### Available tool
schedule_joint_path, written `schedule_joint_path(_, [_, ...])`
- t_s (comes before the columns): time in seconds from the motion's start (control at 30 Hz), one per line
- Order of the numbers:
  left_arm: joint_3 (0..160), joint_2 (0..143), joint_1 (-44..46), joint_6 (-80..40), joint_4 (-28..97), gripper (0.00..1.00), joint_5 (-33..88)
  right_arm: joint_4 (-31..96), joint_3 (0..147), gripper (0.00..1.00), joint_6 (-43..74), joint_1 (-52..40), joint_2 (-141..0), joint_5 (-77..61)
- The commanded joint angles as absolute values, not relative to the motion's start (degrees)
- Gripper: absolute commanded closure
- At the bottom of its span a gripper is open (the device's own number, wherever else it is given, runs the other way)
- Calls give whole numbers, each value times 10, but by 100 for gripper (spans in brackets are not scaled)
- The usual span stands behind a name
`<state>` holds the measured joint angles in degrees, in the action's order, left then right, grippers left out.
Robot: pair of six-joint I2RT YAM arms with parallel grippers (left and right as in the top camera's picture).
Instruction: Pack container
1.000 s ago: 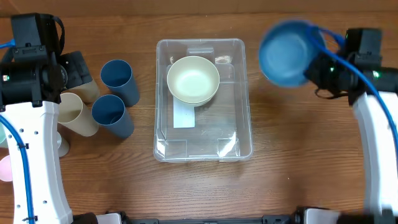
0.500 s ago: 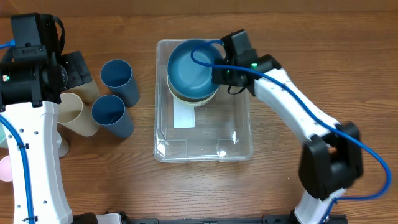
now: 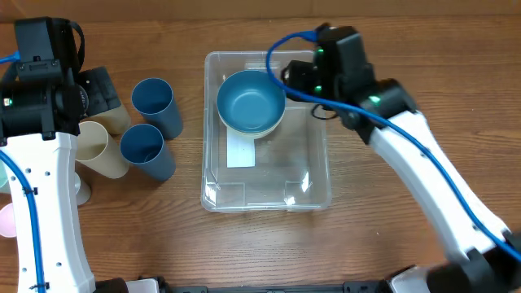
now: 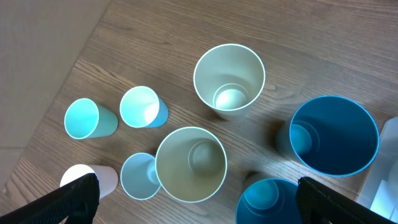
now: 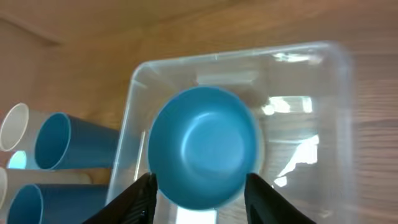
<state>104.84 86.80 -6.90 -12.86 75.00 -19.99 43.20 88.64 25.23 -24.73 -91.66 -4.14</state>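
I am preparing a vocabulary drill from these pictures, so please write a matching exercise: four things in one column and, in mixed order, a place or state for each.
Things
1. blue bowl
2. container
3. dark blue cups
4. left gripper

Place or state
a. open, above pale cups
b. standing left of the container
c. inside the container, at its far end
d. clear plastic, with a white label on its base

Pairs: 1-c, 2-d, 3-b, 4-a

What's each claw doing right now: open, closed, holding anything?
Left claw: open, holding nothing.
Right claw: open, next to the blue bowl, not gripping it.
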Motion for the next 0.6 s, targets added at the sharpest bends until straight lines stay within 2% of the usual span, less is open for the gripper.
schedule_joint_path(0.0, [1062,870,-72,-117,748,0,-208,488,890,45,251,-217,-868,77])
schedule_joint_path(0.07, [1062,870,-72,-117,748,0,-207,528,890,34,254,-176,-823,106])
schedule_joint_path(0.17, [1062,870,-72,-117,748,0,-207,571,890,27,274,-88,-769,111])
schedule_joint_path(0.33, [1062,870,-72,-117,748,0,-207,642,890,0,317,101,-726,71])
schedule_joint_path(0.4, [1062,870,-72,-117,748,0,-207,663,890,0,317,143,-728,53])
schedule_joint_path(0.57, [1062,870,-72,-110,745,0,-218,666,890,0,317,161,-728,50])
